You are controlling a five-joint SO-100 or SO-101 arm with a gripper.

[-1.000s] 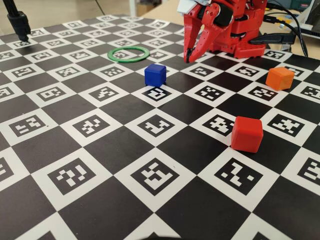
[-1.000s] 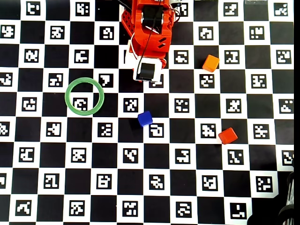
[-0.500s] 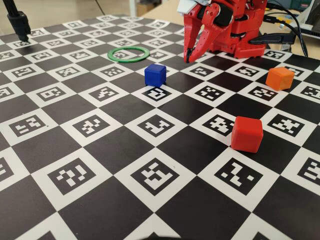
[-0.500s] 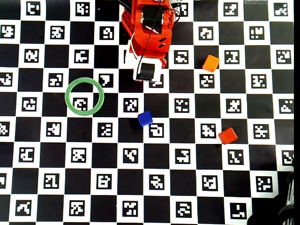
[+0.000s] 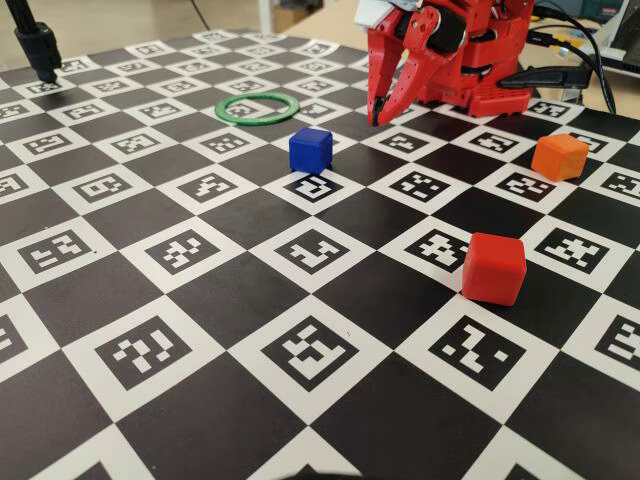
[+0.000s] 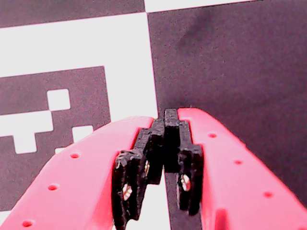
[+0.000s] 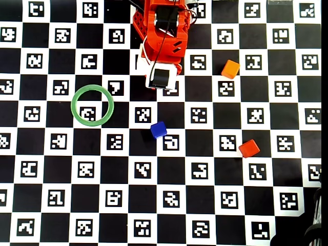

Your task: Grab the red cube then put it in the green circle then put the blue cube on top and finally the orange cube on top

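Task at start: 0 of 3 cubes placed. Green circle point(image 7: 92, 105) empty. Gripper point(image 5: 375, 118) closed, holding nothing, parked right of circle near arm base. Blue cube point(image 7: 158, 129) nearest circle; red cube point(image 7: 249, 148) and orange cube point(image 7: 230, 68) well apart from it.

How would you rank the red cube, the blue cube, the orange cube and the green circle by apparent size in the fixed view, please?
1. green circle, widest.
2. red cube, nearest the camera.
3. orange cube.
4. blue cube, close to the orange one.
Nearness inflates the red cube; the cubes may match.
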